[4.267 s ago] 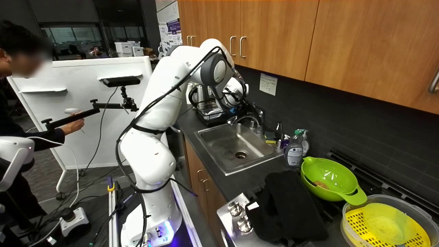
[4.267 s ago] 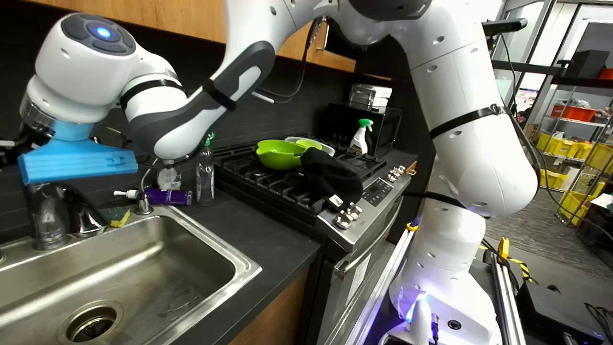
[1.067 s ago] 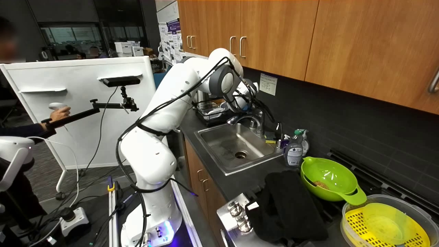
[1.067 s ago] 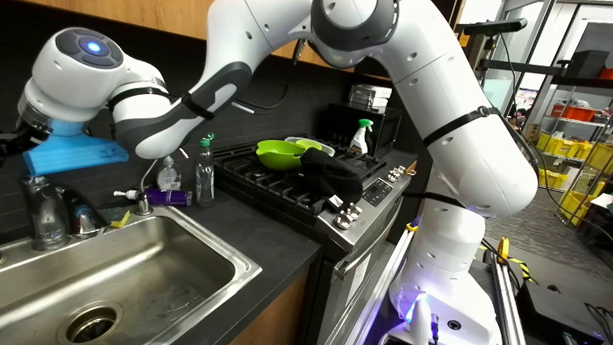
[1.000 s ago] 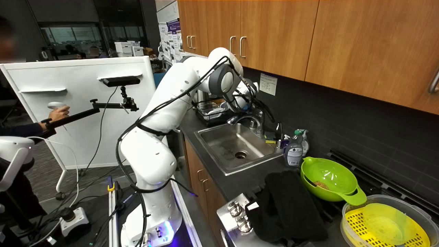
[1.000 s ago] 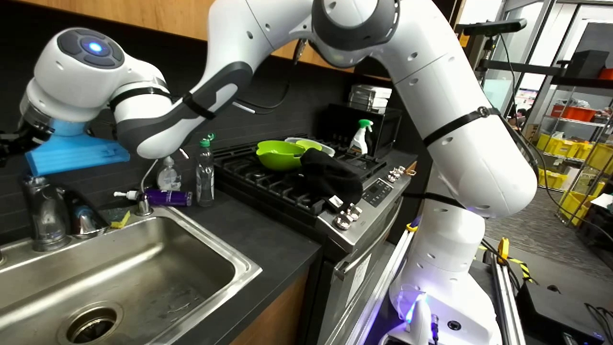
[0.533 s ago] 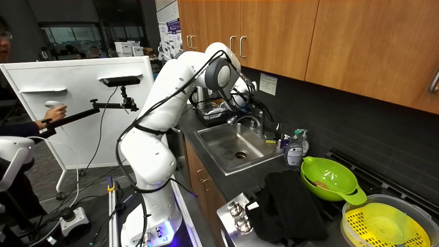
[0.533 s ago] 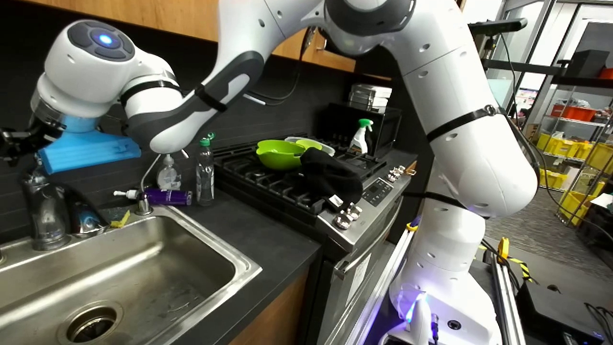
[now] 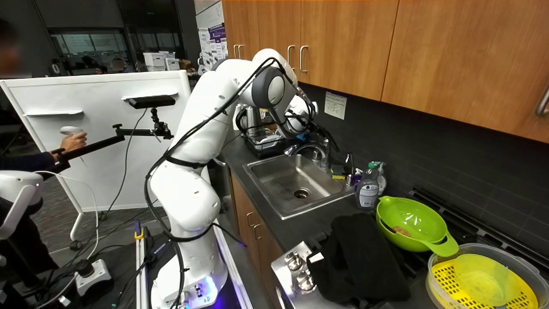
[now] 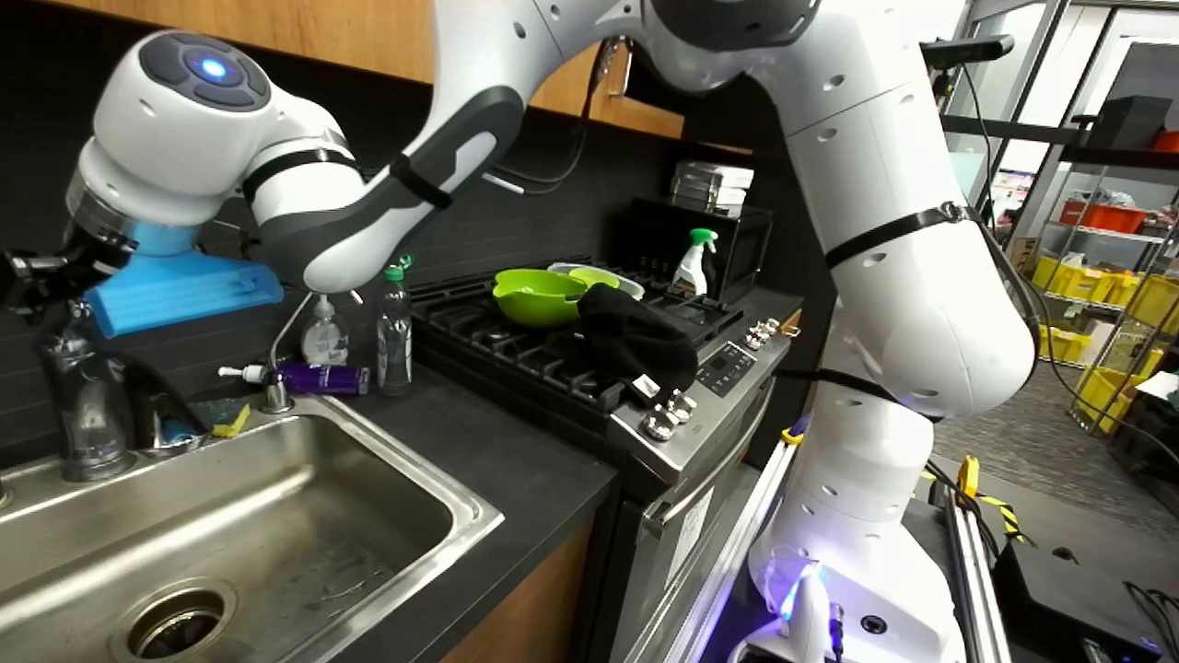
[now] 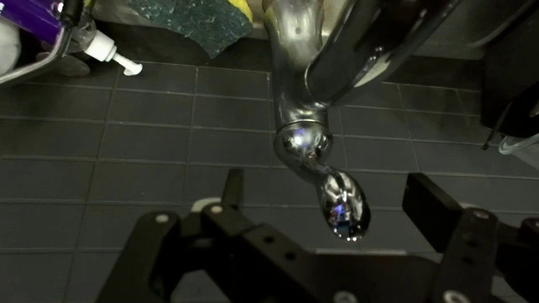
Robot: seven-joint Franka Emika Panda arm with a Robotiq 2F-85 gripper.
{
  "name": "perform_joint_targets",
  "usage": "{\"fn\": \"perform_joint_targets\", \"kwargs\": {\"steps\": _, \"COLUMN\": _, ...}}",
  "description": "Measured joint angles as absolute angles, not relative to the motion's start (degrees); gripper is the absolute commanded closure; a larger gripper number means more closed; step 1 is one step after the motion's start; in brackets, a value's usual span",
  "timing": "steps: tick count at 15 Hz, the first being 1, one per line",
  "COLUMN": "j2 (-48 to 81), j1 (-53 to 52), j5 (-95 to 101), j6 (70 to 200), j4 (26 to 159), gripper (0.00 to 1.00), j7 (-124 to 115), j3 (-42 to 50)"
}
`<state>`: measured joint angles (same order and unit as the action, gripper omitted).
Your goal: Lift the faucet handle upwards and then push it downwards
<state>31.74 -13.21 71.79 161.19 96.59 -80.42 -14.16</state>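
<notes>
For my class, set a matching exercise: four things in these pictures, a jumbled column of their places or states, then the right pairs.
1. Faucet handle
2. Black cloth
3. Purple bottle
4. Paper note

A. Lying on its side
B. On the dark wall
C. Seen between the open jaws in the wrist view
D. On the stove

Pairs: 1-C, 2-D, 3-A, 4-B

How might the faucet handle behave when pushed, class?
The faucet handle is probably slippery, its surface being glossy and rounded; likely stiff, looking metallic; and likely to pivot rather than tip, being joined to the faucet body.
</notes>
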Motion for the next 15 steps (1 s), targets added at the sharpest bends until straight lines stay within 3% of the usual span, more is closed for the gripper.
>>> {"fn": "perform_joint_targets", "kwargs": {"steps": 5, "j2": 31.68, "j1": -13.22, "j5": 71.77, "j6": 161.19, "j4": 96.88, "gripper": 0.72, "j7": -80.39, "j3": -14.46}}
{"fn": "perform_joint_targets", "kwargs": {"steps": 6, "j2": 31.68, "j1": -13.22, "j5": 71.77, "j6": 161.18, "j4": 96.88, "gripper": 0.29, "j7": -80.38, "j3": -14.47}}
{"fn": "perform_joint_targets", "kwargs": {"steps": 8, "j2": 31.68, "j1": -13.22, "j5": 71.73, "j6": 161.18, "j4": 96.88, "gripper": 0.33, "j7": -80.37, "j3": -14.47}}
{"fn": "perform_joint_targets", "kwargs": {"steps": 13, "j2": 31.68, "j1": -13.22, "j5": 71.63, "j6": 161.17, "j4": 96.88, "gripper": 0.03, "j7": -80.35, "j3": -14.47}}
{"fn": "perform_joint_targets", "kwargs": {"steps": 15, "j2": 31.68, "j1": -13.22, "j5": 71.62, "j6": 161.16, "j4": 96.88, "gripper": 0.00, "j7": -80.34, "j3": -14.49}}
